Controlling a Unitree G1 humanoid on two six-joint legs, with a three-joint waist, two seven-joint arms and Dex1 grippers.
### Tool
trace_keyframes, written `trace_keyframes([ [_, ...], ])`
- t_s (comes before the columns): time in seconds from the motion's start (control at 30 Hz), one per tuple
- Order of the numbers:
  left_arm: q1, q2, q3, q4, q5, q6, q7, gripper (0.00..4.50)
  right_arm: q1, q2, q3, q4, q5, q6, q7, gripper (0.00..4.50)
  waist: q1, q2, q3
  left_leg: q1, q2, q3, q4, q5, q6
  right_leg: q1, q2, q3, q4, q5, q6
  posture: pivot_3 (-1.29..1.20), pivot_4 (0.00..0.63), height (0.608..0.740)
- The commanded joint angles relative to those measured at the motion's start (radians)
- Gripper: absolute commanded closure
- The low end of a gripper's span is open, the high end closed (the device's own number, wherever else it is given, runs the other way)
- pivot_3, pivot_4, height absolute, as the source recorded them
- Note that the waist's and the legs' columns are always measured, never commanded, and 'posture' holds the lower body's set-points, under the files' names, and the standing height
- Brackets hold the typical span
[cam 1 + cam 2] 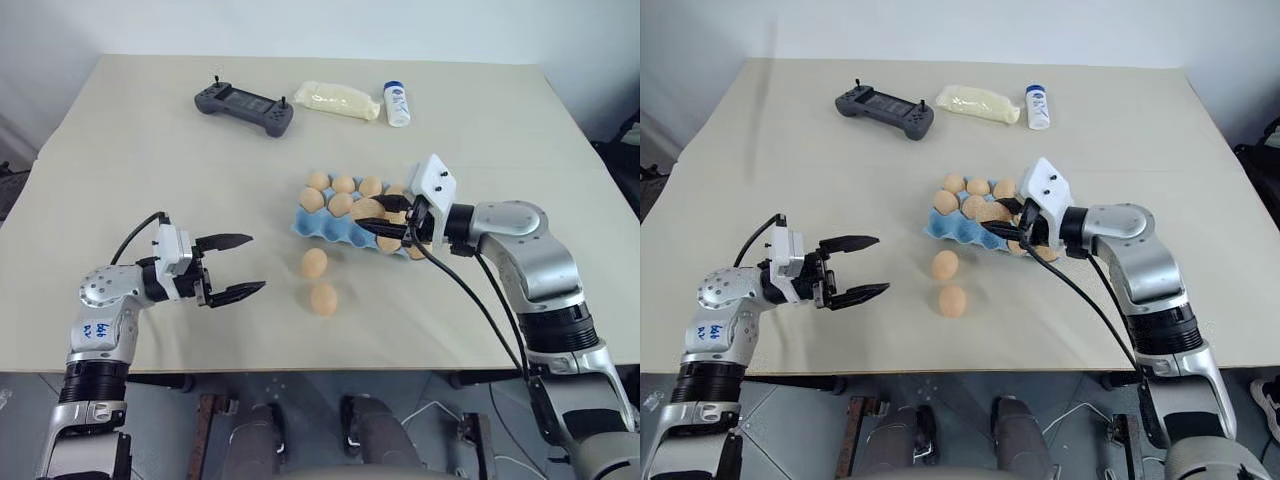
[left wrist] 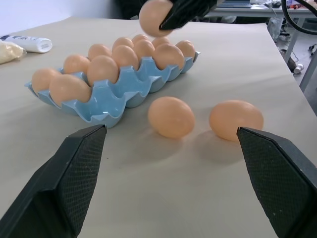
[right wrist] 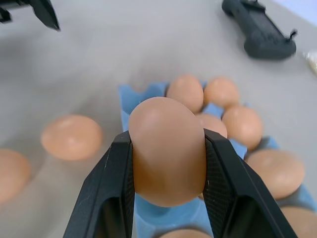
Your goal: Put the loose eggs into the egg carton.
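Note:
The light blue egg carton (image 1: pixel 306 226) lies right of the table's middle, with several tan eggs in its cups. My right gripper (image 1: pixel 370 220) hovers over the carton's near side, shut on one loose egg (image 3: pixel 167 148) that sits between its two black fingers. Two more loose eggs (image 1: pixel 314 263) (image 1: pixel 323 299) rest on the table just in front of the carton. My left gripper (image 1: pixel 256 263) stands open to the left of them, level and pointing toward them, with nothing between its fingers (image 2: pixel 74 173).
At the far side lie a dark grey controller (image 1: pixel 245 107), a pale yellow wrapped packet (image 1: pixel 337 100) and a small white bottle (image 1: pixel 397 104). The table's front edge runs just below both arms.

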Motion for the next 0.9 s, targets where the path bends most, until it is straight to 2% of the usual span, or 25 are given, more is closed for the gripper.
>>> trace_keyframes([
  [0.03,-0.016,-0.003,-0.004,-0.004,-0.004,-0.018,-0.006,0.00,-0.015,0.012,0.007,0.014,-0.018,-0.036,-0.011,3.07,-0.001,0.000,0.000,0.000,0.000,0.001,0.000,0.000,0.000,0.000,0.000,0.000,0.000,0.000,0.000,0.00,0.150,0.740],
  [0.33,-0.012,-0.005,0.001,-0.004,-0.005,-0.022,-0.001,0.00,-0.040,0.042,0.009,0.055,-0.035,-0.046,-0.022,0.03,-0.002,0.000,0.000,0.000,0.001,0.003,0.001,0.000,-0.001,-0.001,0.001,0.000,0.001,0.000,0.000,0.00,0.150,0.740],
  [0.63,0.006,-0.009,0.003,-0.023,-0.009,-0.020,0.008,0.00,0.010,-0.033,-0.045,-0.060,0.016,-0.017,0.025,0.03,-0.001,0.000,0.000,0.000,0.002,0.003,0.000,0.000,-0.002,-0.002,0.001,0.000,0.001,0.000,0.000,0.00,0.150,0.740],
  [0.9,0.036,-0.019,0.006,-0.058,-0.016,-0.012,0.029,0.00,0.235,-0.165,-0.182,-0.295,0.180,0.032,0.123,0.03,0.003,0.000,0.000,0.000,0.002,0.003,0.000,-0.002,0.000,-0.001,0.000,0.000,-0.001,0.000,0.000,0.00,0.150,0.740],
])
